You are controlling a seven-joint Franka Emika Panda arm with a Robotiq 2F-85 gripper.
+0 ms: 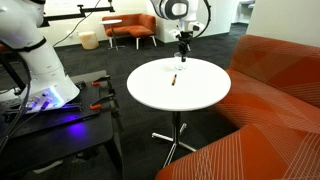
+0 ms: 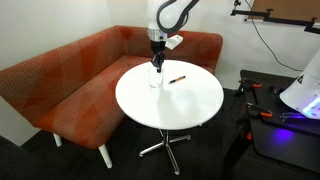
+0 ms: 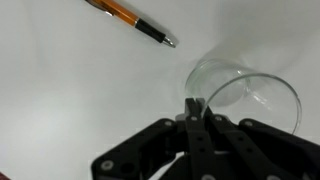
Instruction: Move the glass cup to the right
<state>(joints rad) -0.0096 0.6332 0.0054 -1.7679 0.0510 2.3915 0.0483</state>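
The glass cup (image 3: 245, 95) is a small clear glass standing on the white round table (image 2: 190, 110). In the wrist view its rim runs between my fingertips. My gripper (image 3: 195, 108) is shut on the near wall of the glass cup. In both exterior views the gripper (image 2: 156, 62) (image 1: 183, 45) points straight down over the table, with the glass cup (image 2: 155, 79) faintly visible under it. In an exterior view the cup (image 1: 184, 58) is barely discernible.
A brown-orange pen (image 3: 130, 20) (image 2: 177, 77) (image 1: 174, 79) lies on the table near the cup. A red-orange sofa (image 2: 70, 80) curves round the table. A black cart with the robot base (image 1: 45, 95) stands beside it.
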